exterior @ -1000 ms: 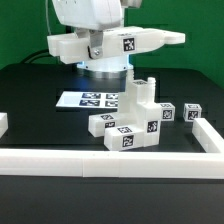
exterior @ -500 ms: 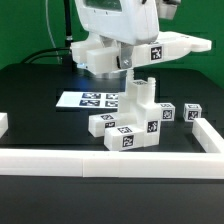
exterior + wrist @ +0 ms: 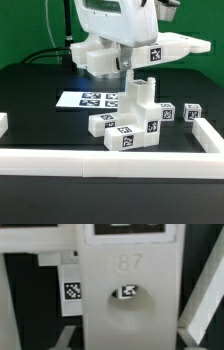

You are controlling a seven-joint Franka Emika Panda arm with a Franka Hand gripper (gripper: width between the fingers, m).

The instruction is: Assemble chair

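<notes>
1. Chair (image 3: 130,122) only partly built: a low cluster of joined white tagged parts standing on the table (image 3: 40,90), with one upright piece (image 3: 140,95) rising from it.
2. Flat slab (image 3: 178,47) raised in the air above that cluster, lying roughly level and clear of the upright piece. Not yet joined to anything.
3. Hand (image 3: 124,63) gripping the slab from above, jaws part-closed on it. In the wrist view, the slab's broad face fills the middle, with a small tag (image 3: 128,291) showing at a recess in it.
4. Two cube-ended pieces (image 3: 166,112) lying loose on the table just beside the cluster, toward the exterior view's right. Not attached, as far as can be told.
5. Marker board (image 3: 88,100) flat on the table behind the cluster. Border rail (image 3: 90,158) running across the front, near the cluster but apart from it.
6. Judged progress: somewhere near the middle. Base parts done; slab in transit and awaiting seating.
7. Left to do, by the look of it: lowering and fitting the slab, then adding the loose cube-ended pieces. Alignment of the slab over the upright piece hard to read from here.
</notes>
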